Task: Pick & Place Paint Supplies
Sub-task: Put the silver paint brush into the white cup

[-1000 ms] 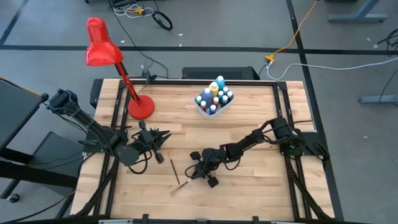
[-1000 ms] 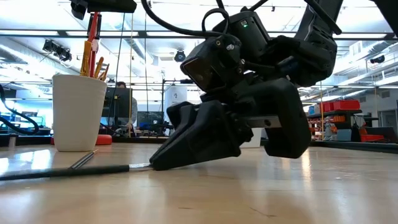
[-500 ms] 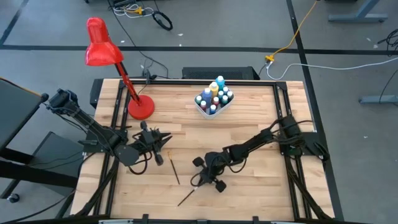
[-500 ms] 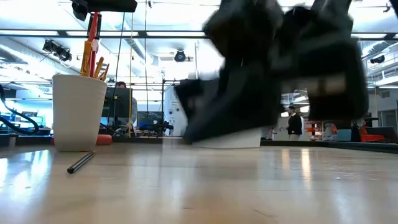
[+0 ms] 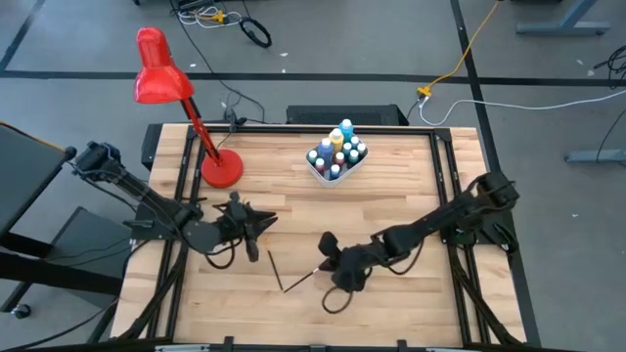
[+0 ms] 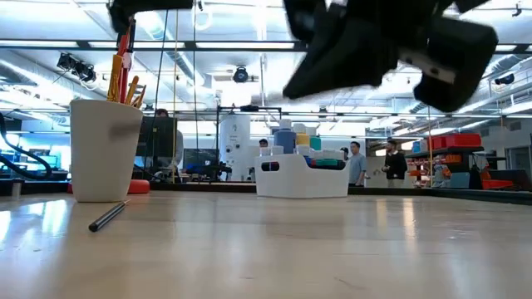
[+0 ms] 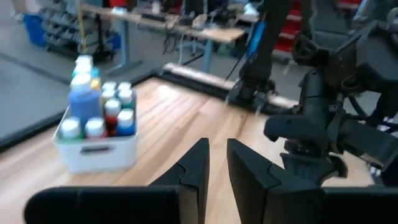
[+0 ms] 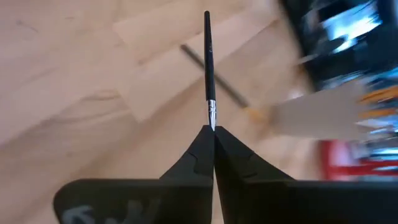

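Wooden counter [image 5: 391, 196] first: my left tool [image 5: 262, 223] waits by the cup [image 6: 105, 149], nearly closed and empty. One brush [image 5: 275, 269] lies loose. My right tool [image 5: 328, 266] pinches another brush [image 8: 209, 68], lifted. Bottles [image 5: 335, 152] already sit in the tray [image 6: 301, 180].

In the right wrist view the brush [image 8: 209, 68] has its bristle end hidden between the right gripper's [image 8: 213, 130] closed tips, and the cup [image 8: 323, 119] behind is a blur. In the low view that gripper is a dark smear cut off by the top edge. In the left wrist view the bottles [image 7: 99, 106] in the tray [image 7: 93, 151] are blurred, but their colours still show.
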Robot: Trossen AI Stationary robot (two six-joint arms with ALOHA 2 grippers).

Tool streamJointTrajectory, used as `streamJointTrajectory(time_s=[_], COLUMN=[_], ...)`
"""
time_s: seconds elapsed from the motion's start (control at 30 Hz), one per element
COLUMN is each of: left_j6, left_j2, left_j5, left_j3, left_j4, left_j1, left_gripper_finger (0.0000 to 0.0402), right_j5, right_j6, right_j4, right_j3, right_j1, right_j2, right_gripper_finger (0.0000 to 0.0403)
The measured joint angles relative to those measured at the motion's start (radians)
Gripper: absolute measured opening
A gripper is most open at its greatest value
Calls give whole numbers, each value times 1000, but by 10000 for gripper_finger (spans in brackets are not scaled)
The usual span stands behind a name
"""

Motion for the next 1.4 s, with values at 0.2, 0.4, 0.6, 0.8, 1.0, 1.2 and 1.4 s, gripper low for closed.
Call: streamJointTrajectory(time_s=[0.2, 0.4, 0.6, 0.8, 1.0, 1.2, 1.4], left_j6=[223, 264, 127, 83, 119, 49, -47], left_j2=[38, 68, 68, 121, 228, 307, 397], left_j5=[116, 386, 638, 783, 877, 953, 1056], left_j3=[1, 0, 1, 4, 82, 182, 229], left_j4=[259, 356, 354, 380, 385, 257, 232], left_j1=[57, 142, 249, 321, 345, 363, 371], left_gripper_finger=[67, 67, 67, 71, 109, 145, 158], right_j5=[168, 305, 318, 329, 345, 390, 408], right_j6=[-197, -381, -565, -626, -659, -740, -739], right_j4=[-17, -53, -58, -53, -67, -56, -67], right_j3=[0, 0, 1, 2, 2, 2, 2], right_j1=[60, 114, 160, 176, 176, 183, 183], right_j2=[-57, -103, -139, -183, -231, -243, -243], right_gripper_finger=[0, 0, 0, 0, 0, 0, 0])
